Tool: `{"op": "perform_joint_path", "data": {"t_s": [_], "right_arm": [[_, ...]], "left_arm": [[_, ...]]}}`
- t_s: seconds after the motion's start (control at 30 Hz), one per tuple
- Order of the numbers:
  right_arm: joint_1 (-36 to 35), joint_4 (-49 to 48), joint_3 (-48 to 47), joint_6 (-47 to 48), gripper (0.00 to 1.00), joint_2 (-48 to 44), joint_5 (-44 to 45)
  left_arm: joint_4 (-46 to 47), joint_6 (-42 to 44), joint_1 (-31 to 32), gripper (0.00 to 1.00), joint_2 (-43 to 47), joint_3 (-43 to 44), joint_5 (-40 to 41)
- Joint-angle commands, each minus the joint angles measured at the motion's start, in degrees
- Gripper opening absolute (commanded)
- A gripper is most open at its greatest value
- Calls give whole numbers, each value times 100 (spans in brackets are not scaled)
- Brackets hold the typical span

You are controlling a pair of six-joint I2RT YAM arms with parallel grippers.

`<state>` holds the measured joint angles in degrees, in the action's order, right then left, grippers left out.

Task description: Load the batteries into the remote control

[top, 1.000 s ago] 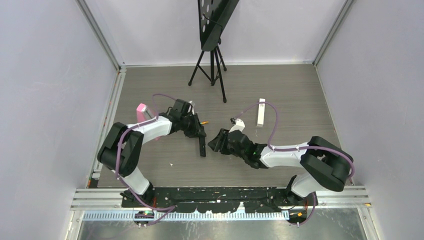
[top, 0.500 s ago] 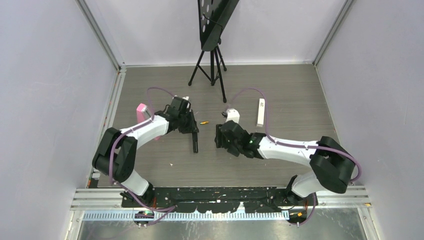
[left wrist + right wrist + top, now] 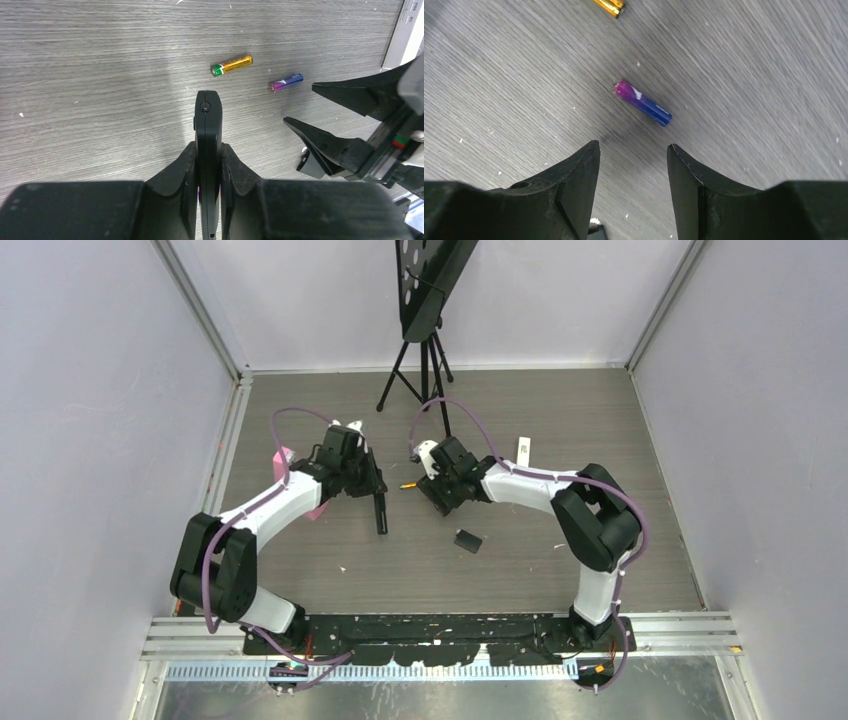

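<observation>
Battery pickup: my left jaws pinch the remote [image 3: 208, 130], my right jaws hang spread short of the purple battery [image 3: 642, 103]. Next I'd straddle it and close.

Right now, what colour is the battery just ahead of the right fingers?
The battery is magenta at one end, otherwise blue; clearest in right wrist view.
</observation>
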<state>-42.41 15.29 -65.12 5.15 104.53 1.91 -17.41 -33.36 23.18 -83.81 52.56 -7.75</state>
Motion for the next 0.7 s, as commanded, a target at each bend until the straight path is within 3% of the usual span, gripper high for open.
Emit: {"op": "perform_joint_path", "data": {"t_s": [0.0, 0.23, 0.53, 0.67], "right_arm": [[100, 235, -528, 1060, 57, 251, -662], [245, 244, -928, 1368, 57, 735, -508], [507, 492, -1348, 1949, 56, 1171, -1162], [576, 1115, -1754, 2087, 41, 1409, -1453]], "left_arm": [[6, -26, -114, 0, 177, 106, -183], [-17, -54, -266, 0, 273, 93, -244], [-26, -82, -364, 0, 232, 139, -421], [-35, -85, -391, 0, 231, 158, -503]]}}
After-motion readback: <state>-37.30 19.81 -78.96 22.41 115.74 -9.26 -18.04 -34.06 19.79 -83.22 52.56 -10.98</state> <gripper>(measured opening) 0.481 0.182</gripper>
